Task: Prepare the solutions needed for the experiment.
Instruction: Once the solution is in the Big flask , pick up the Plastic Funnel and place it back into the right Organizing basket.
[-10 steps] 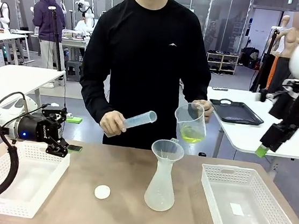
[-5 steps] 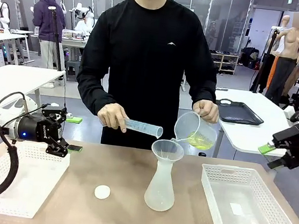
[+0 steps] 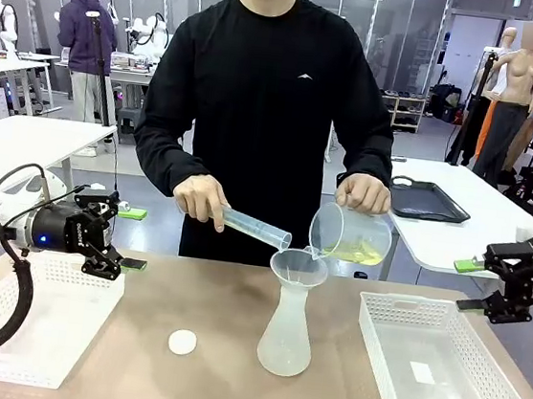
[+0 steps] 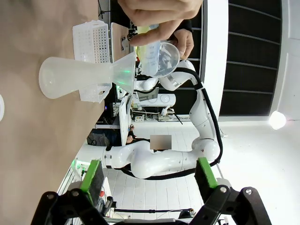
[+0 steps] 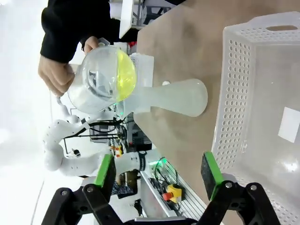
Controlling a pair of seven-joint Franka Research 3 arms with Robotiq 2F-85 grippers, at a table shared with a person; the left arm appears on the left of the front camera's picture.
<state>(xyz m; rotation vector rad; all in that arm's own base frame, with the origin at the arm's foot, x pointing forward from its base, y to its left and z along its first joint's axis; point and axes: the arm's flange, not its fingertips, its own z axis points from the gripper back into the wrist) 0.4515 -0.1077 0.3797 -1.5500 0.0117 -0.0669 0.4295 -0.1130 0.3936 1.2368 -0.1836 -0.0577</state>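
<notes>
Front cam: person's tipping a beaker [image 3: 340,232], the solutions [image 3: 356,255] pooled at its spout over the funnel [image 3: 298,266] mid-surface, left hand [image 3: 132,239] and right hand [image 3: 469,285] both spread empty; left wrist: left hand [image 4: 147,172] gaping; right wrist: right hand [image 5: 158,172] gaping too.

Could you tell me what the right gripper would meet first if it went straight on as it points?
Most likely the conical flask, near its neck under the funnel: it lies almost dead ahead of the right gripper, nothing nearer showing. Depth is unclear, so it might miss.
</notes>
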